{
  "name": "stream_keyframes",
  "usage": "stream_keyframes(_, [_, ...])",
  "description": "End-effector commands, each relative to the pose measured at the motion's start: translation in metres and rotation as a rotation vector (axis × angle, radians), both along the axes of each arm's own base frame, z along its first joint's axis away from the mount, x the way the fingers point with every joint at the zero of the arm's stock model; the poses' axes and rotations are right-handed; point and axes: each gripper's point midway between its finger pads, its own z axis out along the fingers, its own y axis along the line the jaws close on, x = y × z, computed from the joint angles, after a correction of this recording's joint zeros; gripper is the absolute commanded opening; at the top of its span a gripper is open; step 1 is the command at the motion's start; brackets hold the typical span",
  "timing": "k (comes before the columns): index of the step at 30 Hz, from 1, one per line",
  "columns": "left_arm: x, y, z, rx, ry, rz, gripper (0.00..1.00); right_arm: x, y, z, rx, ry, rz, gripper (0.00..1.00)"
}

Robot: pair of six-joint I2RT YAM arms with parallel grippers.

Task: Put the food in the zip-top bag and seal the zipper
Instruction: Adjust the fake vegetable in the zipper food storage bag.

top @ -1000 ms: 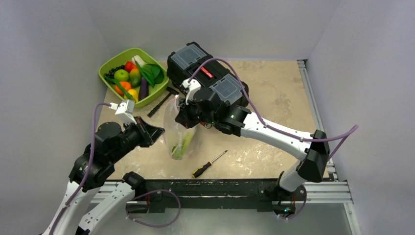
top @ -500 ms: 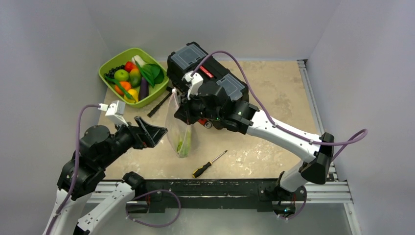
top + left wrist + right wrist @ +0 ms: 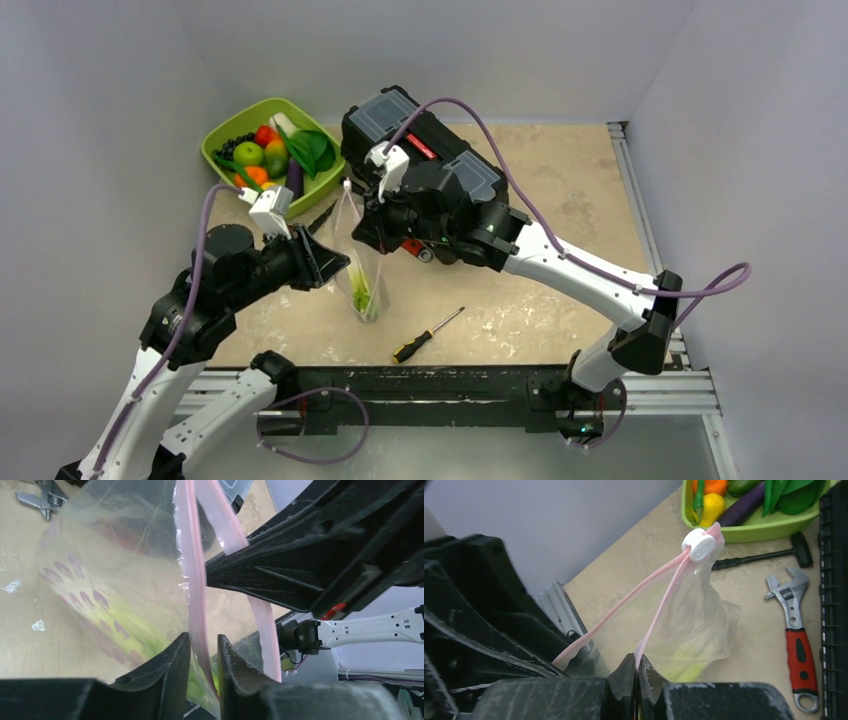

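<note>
The clear zip-top bag (image 3: 362, 270) hangs upright in mid-table with a green-white leek (image 3: 362, 296) inside. Its pink zipper strip (image 3: 192, 580) splits into two open lips, with a white slider (image 3: 700, 545) at the far end. My right gripper (image 3: 637, 659) is shut on one lip and holds the bag up; it shows in the top view (image 3: 374, 232). My left gripper (image 3: 202, 639) has its jaws slightly apart around the other lip; it also shows in the top view (image 3: 342, 268). More toy food (image 3: 270, 155) lies in the lime-green tray (image 3: 225, 135).
A black toolbox (image 3: 400, 125) stands behind the bag, partly under my right arm. A screwdriver (image 3: 427, 335) lies near the front edge. A red-handled wrench (image 3: 796, 630) lies in front of the toolbox, and a black tool (image 3: 764, 557) lies by the tray.
My left arm swung away to the left, then came back in, so its jaws now straddle the bag's near lip. The right gripper raised the bag and pulled it more upright.
</note>
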Motion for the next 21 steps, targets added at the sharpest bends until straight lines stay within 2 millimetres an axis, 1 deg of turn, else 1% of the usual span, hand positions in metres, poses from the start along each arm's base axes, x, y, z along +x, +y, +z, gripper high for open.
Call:
stream_keyframes(1, [0.008,-0.002,0.025,0.005,-0.081,-0.014,0.16,0.017,-0.011,-0.012,-0.111,-0.075,-0.075,0.0])
stream_keyframes(3, [0.011,0.005,0.027,0.037,-0.091,0.019,0.03,0.029,-0.027,-0.013,-0.194,-0.124,-0.172,0.0])
stream_keyframes(4, [0.012,0.011,0.028,0.049,-0.098,0.046,0.0,0.034,-0.034,-0.009,-0.23,-0.154,-0.22,0.0])
stream_keyframes(6, [0.014,0.018,0.03,0.052,-0.111,0.09,0.0,0.038,-0.046,0.0,-0.295,-0.207,-0.298,0.0])
stream_keyframes(7, [0.015,0.019,0.032,0.046,-0.118,0.102,0.0,0.035,-0.049,0.005,-0.315,-0.229,-0.315,0.0])
stream_keyframes(9, [0.016,0.018,0.033,0.031,-0.122,0.103,0.0,0.029,-0.047,0.008,-0.319,-0.239,-0.308,0.0])
stream_keyframes(11, [0.018,0.015,0.03,0.021,-0.11,0.099,0.0,0.022,-0.039,0.001,-0.295,-0.234,-0.25,0.0])
stream_keyframes(12, [0.019,0.013,0.028,0.017,-0.098,0.102,0.06,0.017,-0.033,-0.005,-0.281,-0.214,-0.211,0.0])
stream_keyframes(14, [0.019,0.013,0.023,0.012,-0.066,0.114,0.36,0.014,-0.03,-0.012,-0.275,-0.183,-0.208,0.0])
stream_keyframes(15, [0.018,0.014,0.022,0.015,-0.055,0.119,0.49,0.013,-0.031,-0.015,-0.273,-0.175,-0.207,0.0])
stream_keyframes(16, [0.016,0.016,0.023,0.025,-0.053,0.116,0.58,0.012,-0.031,-0.014,-0.26,-0.172,-0.207,0.0])
stream_keyframes(17, [0.014,0.02,0.023,0.051,-0.059,0.118,0.64,0.011,-0.032,-0.015,-0.245,-0.169,-0.202,0.0])
stream_keyframes(18, [0.012,0.026,0.026,0.078,-0.075,0.126,0.66,0.01,-0.032,-0.014,-0.224,-0.165,-0.193,0.0])
stream_keyframes(19, [0.011,0.036,0.027,0.121,-0.095,0.151,0.68,0.009,-0.032,-0.014,-0.203,-0.158,-0.181,0.0])
stream_keyframes(21, [0.012,0.07,0.031,0.231,-0.137,0.27,0.74,0.007,-0.033,-0.012,-0.17,-0.141,-0.158,0.0])
